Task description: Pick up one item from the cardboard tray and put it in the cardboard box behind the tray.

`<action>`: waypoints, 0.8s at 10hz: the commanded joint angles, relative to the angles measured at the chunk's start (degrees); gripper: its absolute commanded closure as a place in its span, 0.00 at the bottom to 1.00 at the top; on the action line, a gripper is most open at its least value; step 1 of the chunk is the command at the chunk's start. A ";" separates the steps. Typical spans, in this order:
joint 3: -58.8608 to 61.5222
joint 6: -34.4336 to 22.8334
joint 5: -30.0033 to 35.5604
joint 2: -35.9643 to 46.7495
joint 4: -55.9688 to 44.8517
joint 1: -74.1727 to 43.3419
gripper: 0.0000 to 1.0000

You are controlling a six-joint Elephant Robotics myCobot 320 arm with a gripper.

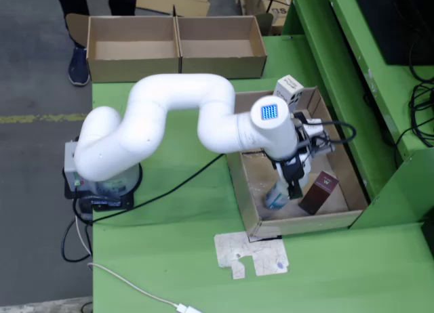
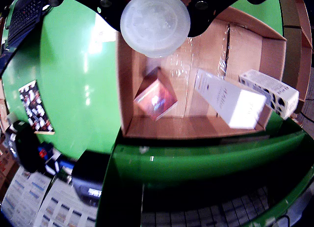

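The white arm (image 1: 169,116) is reaching from its base on the green table (image 1: 169,259) over the cardboard tray (image 1: 247,204). The gripper (image 1: 288,188) is hanging inside the tray, near its front wall as the fixed view shows it. Its black fingers (image 2: 105,8) are closing around a translucent round-capped container (image 2: 155,23), which is filling the space between them in the wrist view; in the fixed view the container is appearing as a pale object just above the tray floor.

A dark red box (image 1: 320,191) is standing tilted just to the right of the gripper in the fixed view, close to the front right corner. A white rectangular box (image 2: 229,100) is standing upright on the tray floor, and a white patterned box (image 1: 288,91) is resting over the tray's far rim. The floor between the red box and the white box is showing bare cardboard.

Two open cardboard boxes (image 1: 176,45) are sitting side by side at the table's far edge, well apart from the tray. A flat cardboard scrap (image 1: 252,253) is lying on the table just in front of the tray.
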 commanded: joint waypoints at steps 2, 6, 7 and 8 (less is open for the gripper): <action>-1.84 0.79 0.58 9.20 -0.66 0.34 1.00; -3.68 1.70 -0.40 12.97 -1.72 1.49 1.00; -5.16 1.52 -0.10 15.47 -1.70 1.28 1.00; -5.16 1.52 -0.10 15.47 -1.70 1.28 1.00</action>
